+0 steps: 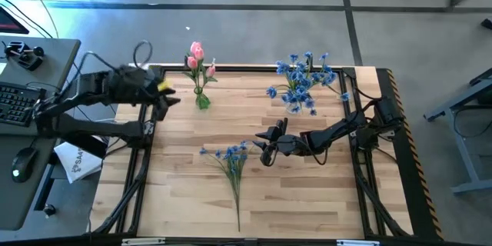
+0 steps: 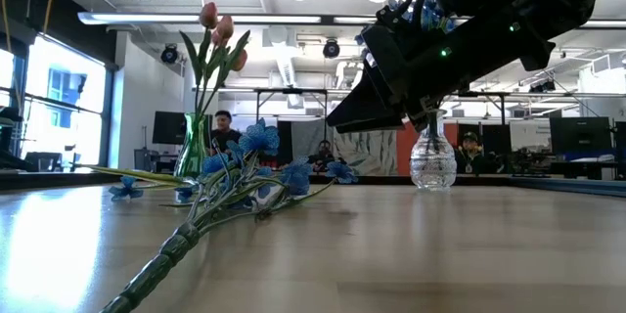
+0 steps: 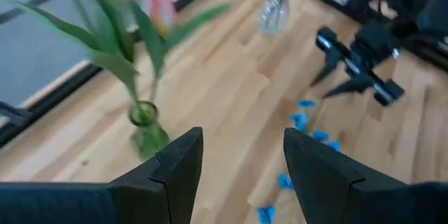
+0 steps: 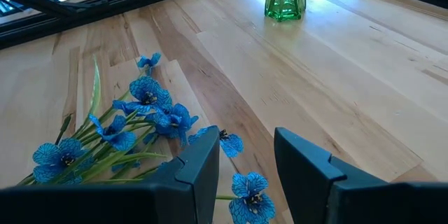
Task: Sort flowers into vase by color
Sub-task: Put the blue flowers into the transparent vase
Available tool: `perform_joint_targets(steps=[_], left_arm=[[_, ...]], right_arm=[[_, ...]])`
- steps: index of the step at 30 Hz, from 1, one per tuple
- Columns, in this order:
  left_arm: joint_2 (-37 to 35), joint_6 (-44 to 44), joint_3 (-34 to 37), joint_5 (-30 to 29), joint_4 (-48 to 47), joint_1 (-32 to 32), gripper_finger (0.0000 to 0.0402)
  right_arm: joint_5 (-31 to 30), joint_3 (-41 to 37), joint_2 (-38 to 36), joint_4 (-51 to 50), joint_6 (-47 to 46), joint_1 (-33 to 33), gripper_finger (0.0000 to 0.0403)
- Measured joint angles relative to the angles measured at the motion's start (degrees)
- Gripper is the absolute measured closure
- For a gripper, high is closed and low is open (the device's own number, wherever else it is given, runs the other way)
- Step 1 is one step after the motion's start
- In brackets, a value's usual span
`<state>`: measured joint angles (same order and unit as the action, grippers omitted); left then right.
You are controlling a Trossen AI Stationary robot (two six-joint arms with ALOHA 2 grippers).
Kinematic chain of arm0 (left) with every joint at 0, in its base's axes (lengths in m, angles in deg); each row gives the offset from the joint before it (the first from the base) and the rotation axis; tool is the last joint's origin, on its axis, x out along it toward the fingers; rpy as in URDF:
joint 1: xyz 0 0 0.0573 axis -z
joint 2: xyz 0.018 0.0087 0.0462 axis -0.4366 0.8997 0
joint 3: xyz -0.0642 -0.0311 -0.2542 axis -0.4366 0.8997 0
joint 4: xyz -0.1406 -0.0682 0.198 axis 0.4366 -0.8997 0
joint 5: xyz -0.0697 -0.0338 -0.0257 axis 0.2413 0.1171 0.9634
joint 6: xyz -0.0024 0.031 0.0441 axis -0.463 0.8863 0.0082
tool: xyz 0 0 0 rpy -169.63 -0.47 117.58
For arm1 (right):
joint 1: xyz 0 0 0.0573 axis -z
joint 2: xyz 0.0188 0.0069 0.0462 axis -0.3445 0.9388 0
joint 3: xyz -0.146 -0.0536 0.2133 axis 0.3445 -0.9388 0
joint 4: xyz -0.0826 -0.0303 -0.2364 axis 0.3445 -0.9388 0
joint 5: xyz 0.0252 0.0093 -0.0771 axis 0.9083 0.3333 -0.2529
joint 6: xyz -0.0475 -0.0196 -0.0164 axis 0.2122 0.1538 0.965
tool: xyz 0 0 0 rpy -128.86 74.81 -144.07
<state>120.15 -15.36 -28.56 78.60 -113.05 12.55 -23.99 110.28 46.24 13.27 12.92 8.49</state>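
Blue-blossomed flowers [image 1: 231, 160] lie flat on the table's middle, stems toward the near edge; they show in the low view [image 2: 245, 171] and right wrist view [image 4: 133, 122]. Pink tulips [image 1: 197, 60] stand in a green vase [image 1: 203, 100] at the far left, seen too in the left wrist view [image 3: 147, 129]. More blue flowers [image 1: 301, 81] stand in a clear vase [image 2: 432, 161] at the far right. My right gripper [image 1: 265, 144] hovers open just right of the lying blossoms [image 4: 241, 168]. My left gripper [image 1: 171, 101] [image 3: 241, 161] is open, left of the green vase.
The wooden table [image 1: 307, 192] has a black frame rim and a striped edge on the right [image 1: 396, 115]. A desk with keyboard and mouse [image 1: 15, 100] stands left of it. People sit in the room behind [image 2: 223, 132].
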Motion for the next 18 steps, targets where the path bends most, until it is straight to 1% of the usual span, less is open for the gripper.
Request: perform_joint_targets(steps=[3, 6, 8, 12, 15, 17, 18], left_arm=[[0.91, -4.35, 2.71, -2.87, 0.03, 6.32, 0.0213], [2.43, -9.18, 5.96, -3.52, 0.07, 12.35, 0.0213], [3.49, -12.58, 7.93, -3.60, -0.04, 16.38, 0.0213], [6.38, -19.16, 11.50, -5.77, 0.42, 24.49, 0.0213], [8.56, -22.68, 14.92, -6.81, 2.51, 30.13, 0.0213], [10.07, -23.15, 18.43, -5.99, 6.47, 33.75, 0.0213], [10.87, -22.57, 20.55, -3.69, 9.11, 35.22, 0.0213]], right_arm=[[0.00, 0.02, 0.00, -0.49, 0.05, -0.01, 0.0269], [0.26, 0.02, 0.00, -1.41, -0.21, -0.06, 0.0269], [2.00, 0.02, -0.04, -1.48, -0.69, -0.28, 0.0269], [4.95, 0.02, -0.96, -2.21, -2.59, -1.84, 0.0269], [8.97, 0.09, -1.38, -2.10, -2.58, -3.56, 0.0269], [12.55, 0.09, -1.38, -2.14, -1.98, -4.72, 0.0269], [13.77, 0.09, -1.38, -2.19, -1.49, -5.21, 0.0269]])
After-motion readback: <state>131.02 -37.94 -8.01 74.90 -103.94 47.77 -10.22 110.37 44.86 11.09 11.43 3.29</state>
